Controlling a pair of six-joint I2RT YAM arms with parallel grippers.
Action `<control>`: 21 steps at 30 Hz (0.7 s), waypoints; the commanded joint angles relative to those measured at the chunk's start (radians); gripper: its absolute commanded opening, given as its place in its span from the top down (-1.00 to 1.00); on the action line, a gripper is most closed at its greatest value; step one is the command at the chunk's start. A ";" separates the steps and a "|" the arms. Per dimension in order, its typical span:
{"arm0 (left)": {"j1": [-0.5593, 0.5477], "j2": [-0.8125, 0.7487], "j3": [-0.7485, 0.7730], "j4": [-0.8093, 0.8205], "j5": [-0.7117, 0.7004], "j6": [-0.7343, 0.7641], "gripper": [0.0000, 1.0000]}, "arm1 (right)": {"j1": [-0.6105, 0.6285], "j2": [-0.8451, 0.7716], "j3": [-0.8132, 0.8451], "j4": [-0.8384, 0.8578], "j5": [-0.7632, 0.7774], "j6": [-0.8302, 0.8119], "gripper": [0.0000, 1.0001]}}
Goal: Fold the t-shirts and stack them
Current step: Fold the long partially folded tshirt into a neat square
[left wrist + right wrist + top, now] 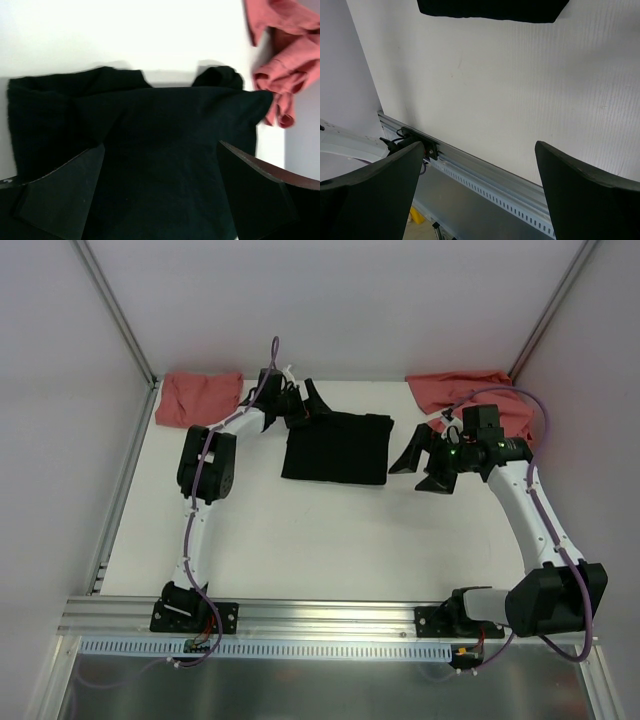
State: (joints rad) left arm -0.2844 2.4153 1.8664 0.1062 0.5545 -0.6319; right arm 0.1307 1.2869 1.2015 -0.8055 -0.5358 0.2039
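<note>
Black t-shirt looks folded, left end effector and right end effector hang released; next likely grasp the black t-shirt.

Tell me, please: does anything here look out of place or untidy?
The folded black cloth t-shirt lies fairly square, with one bunched lump on an edge. The two salmon-red cloth t-shirts look untidy: one crumpled in the far left corner, one in the far right, neither folded nor stacked. Nothing looks damaged.
</note>
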 commanded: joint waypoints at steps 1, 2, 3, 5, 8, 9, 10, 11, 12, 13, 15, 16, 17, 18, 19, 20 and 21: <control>-0.002 0.008 0.039 -0.079 -0.139 0.077 -0.98 | 0.012 -0.026 0.043 -0.035 -0.003 -0.020 -0.99; -0.001 0.007 0.036 -0.079 -0.154 0.078 -0.97 | 0.015 -0.024 0.043 -0.040 -0.001 -0.023 -0.99; -0.001 0.001 0.037 -0.079 -0.171 0.080 -0.97 | 0.017 -0.021 0.047 -0.041 -0.001 -0.026 -0.99; 0.002 -0.025 0.039 -0.071 -0.166 0.080 -0.97 | 0.023 -0.017 0.050 -0.047 0.010 -0.041 -0.99; 0.007 -0.094 0.043 -0.062 -0.137 0.093 -0.97 | 0.023 0.003 0.056 -0.032 0.013 -0.052 -0.99; 0.013 -0.119 0.042 -0.056 -0.121 0.092 -0.98 | 0.026 0.023 0.066 -0.023 0.010 -0.052 -0.99; 0.020 -0.143 0.042 -0.056 -0.104 0.093 -0.97 | 0.027 0.038 0.073 -0.002 0.007 -0.052 -0.99; 0.025 -0.201 0.042 -0.065 -0.087 0.103 -0.98 | 0.032 0.057 0.084 0.012 0.002 -0.047 -0.99; 0.030 -0.235 0.039 -0.077 -0.074 0.101 -0.97 | 0.043 0.104 0.110 0.025 -0.006 -0.046 -0.99; 0.039 -0.302 0.034 -0.095 -0.055 0.104 -0.97 | 0.050 0.133 0.127 0.038 -0.010 -0.046 -0.99; 0.042 -0.369 0.028 -0.150 -0.012 0.132 -0.97 | 0.086 0.237 0.180 0.054 -0.026 -0.041 -0.99; 0.042 -0.442 0.016 -0.199 -0.002 0.150 -0.97 | 0.098 0.274 0.194 0.074 -0.041 -0.038 -0.99; 0.044 -0.479 -0.022 -0.227 -0.001 0.172 -0.97 | 0.112 0.307 0.204 0.089 -0.046 -0.023 -0.99; 0.044 -0.563 -0.053 -0.249 -0.004 0.182 -0.97 | 0.138 0.359 0.211 0.132 -0.050 -0.017 -0.99; 0.044 -0.609 -0.134 -0.269 -0.007 0.201 -0.97 | 0.148 0.385 0.214 0.155 -0.055 -0.008 -0.99; 0.044 -0.652 -0.180 -0.270 -0.011 0.201 -0.97 | 0.173 0.411 0.214 0.173 -0.062 0.002 -0.99; 0.042 -0.698 -0.229 -0.273 -0.018 0.202 -0.98 | 0.184 0.437 0.214 0.213 -0.076 0.020 -0.99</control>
State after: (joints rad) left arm -0.2337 1.8664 1.7351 -0.1017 0.5014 -0.4923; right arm 0.2707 1.6756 1.3857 -0.6815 -0.5632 0.1875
